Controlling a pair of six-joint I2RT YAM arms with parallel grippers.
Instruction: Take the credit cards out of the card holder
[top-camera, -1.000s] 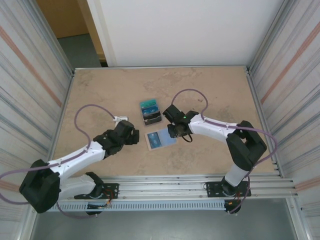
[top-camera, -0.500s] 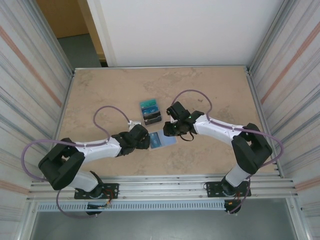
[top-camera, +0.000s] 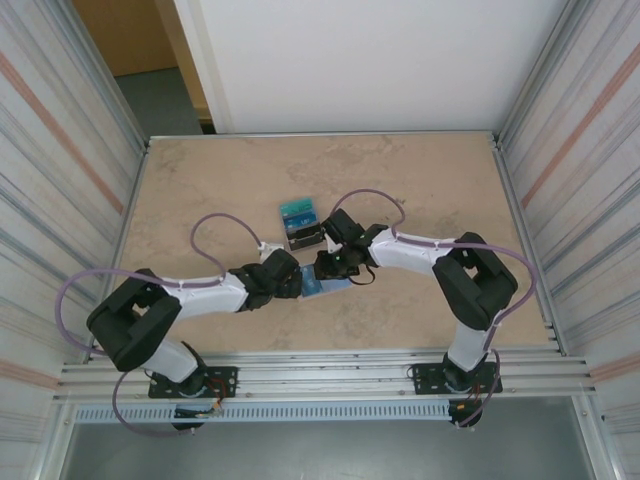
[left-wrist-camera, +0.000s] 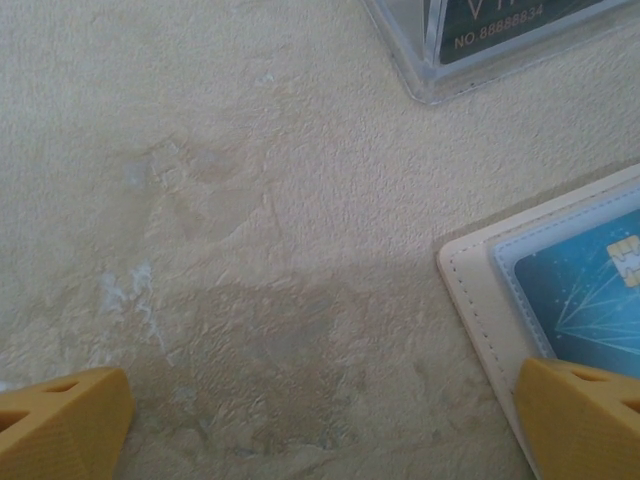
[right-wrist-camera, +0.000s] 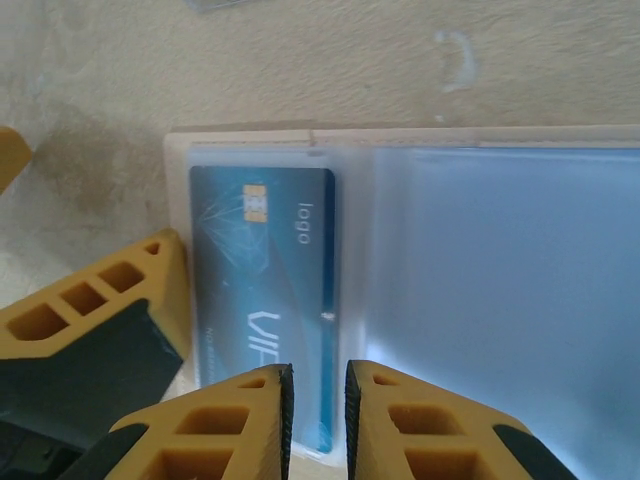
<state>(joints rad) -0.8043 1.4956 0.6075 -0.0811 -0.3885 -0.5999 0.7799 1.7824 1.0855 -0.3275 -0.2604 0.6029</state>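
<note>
Top external view: the left gripper (top-camera: 291, 283) and right gripper (top-camera: 326, 268) are meeting over the flat tan card holder (top-camera: 332, 286), which is lying open on the table (top-camera: 200, 190). Left wrist view: yellow fingers (left-wrist-camera: 62, 425) are standing wide apart, one at the holder's edge, good for pinning it. Right wrist view: fingers (right-wrist-camera: 232, 420) are sitting nearly together at the blue plastic credit card (right-wrist-camera: 265, 290); pulling straight and slow looks best.
</note>
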